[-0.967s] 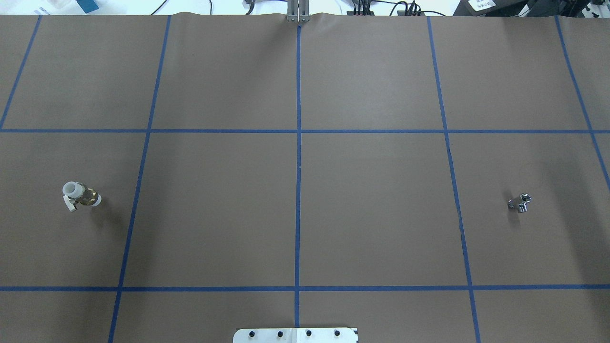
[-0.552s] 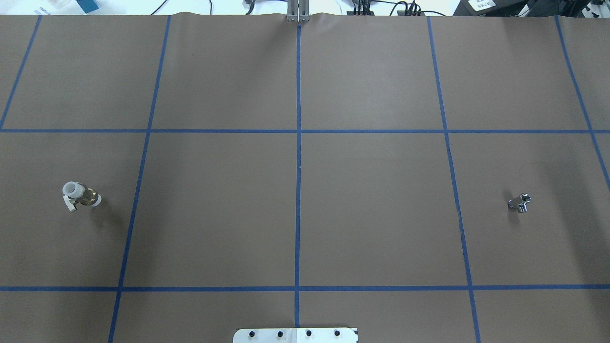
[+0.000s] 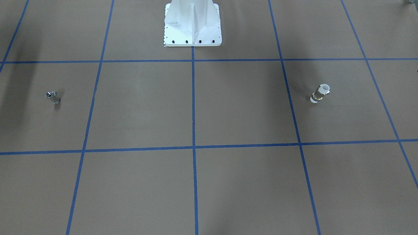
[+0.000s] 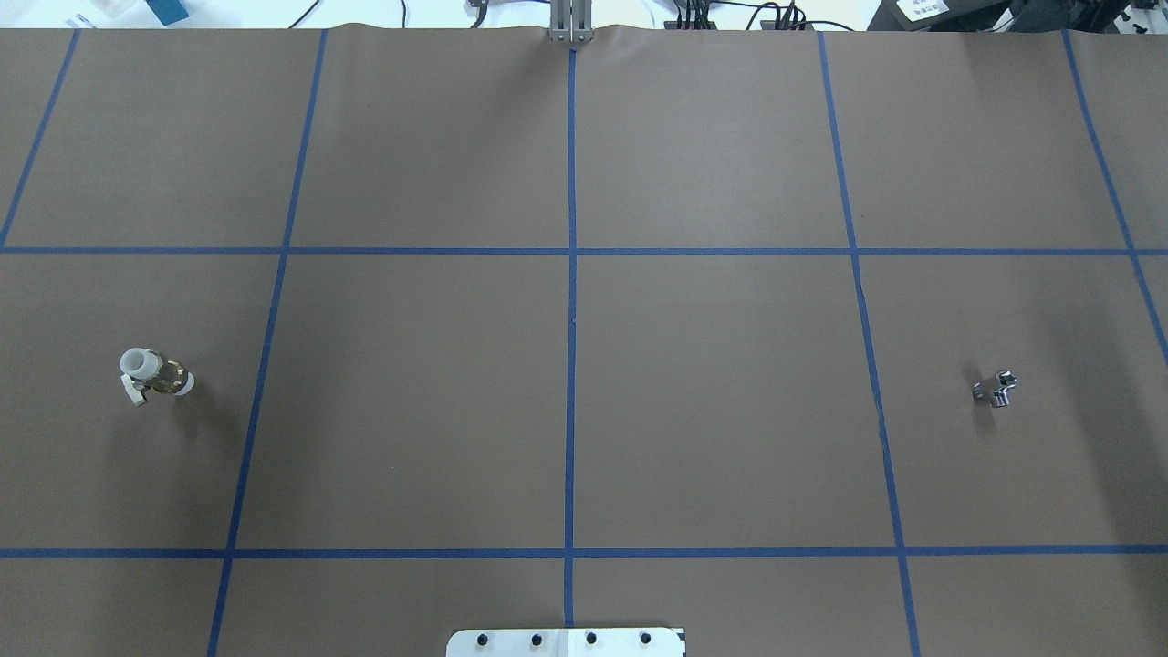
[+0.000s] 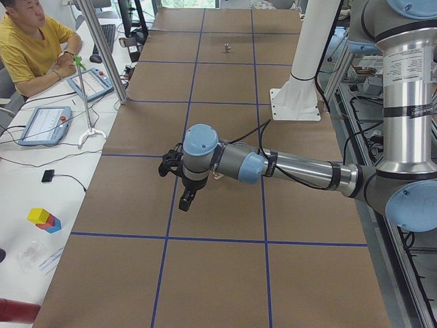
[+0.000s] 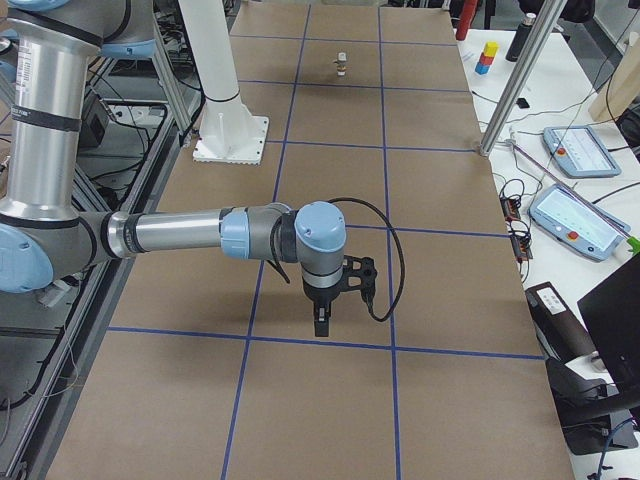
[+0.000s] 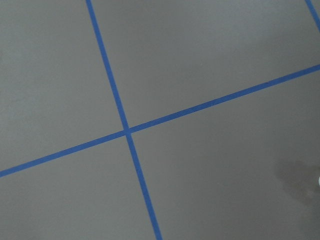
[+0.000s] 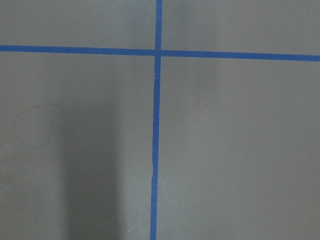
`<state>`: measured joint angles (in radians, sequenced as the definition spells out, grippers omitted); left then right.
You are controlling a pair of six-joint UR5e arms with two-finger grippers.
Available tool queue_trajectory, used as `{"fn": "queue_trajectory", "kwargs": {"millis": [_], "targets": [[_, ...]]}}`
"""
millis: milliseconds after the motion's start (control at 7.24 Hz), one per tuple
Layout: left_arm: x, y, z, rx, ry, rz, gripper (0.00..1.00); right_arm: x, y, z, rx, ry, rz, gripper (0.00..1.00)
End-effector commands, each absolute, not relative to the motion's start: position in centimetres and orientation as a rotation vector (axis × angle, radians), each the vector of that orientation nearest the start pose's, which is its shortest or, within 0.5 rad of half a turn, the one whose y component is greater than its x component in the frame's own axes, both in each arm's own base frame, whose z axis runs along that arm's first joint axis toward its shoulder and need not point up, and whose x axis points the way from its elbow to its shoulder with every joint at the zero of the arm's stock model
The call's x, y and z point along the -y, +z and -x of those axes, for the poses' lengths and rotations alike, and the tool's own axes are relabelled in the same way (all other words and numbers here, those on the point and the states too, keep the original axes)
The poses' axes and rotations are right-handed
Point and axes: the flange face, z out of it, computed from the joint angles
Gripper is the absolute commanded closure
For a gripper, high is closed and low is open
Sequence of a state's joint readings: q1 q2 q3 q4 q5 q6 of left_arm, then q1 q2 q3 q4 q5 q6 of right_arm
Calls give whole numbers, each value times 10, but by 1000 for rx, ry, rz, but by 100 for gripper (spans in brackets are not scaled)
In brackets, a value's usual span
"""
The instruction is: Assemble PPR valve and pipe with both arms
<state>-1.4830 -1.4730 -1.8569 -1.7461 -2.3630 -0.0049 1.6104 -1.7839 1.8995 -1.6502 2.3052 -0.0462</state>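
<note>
The PPR valve, white with a brass band, lies on the brown table at the left in the overhead view. It also shows in the front-facing view and far off in the exterior right view. The pipe, a tiny silvery stub, lies at the right, and also shows in the front-facing view and the exterior left view. My left gripper and right gripper hang above the table and show only in the side views. I cannot tell whether they are open or shut. Both wrist views show paper and tape, and the left one also a sliver of the valve at its right edge.
Blue tape lines divide the brown paper into squares. The white robot base stands at the table's near edge. An operator sits by tablets at a side bench. Coloured blocks stand on the far bench.
</note>
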Motion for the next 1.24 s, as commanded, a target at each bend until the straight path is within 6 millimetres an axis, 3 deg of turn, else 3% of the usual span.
{"fn": "queue_trajectory", "kwargs": {"millis": [0,138,414,552,691,1105], "targets": [[475,519,-57,-853,324,-313,0,400,606,-80,739,-38,-107,0],[476,504,-106,-881,322,-257,0,401,612,-78,739,-38,-98,0],[461,488,-172,-909,262,-228,0,401,611,-76,739,-43,-98,0],[448,486,-216,-863,264,-238,0,401,612,-76,739,-41,-96,0],[437,486,-246,-833,271,-230,0,401,612,-76,739,-38,-95,0],[421,489,-275,-809,304,-215,0,402,612,-76,740,-37,-96,0]]}}
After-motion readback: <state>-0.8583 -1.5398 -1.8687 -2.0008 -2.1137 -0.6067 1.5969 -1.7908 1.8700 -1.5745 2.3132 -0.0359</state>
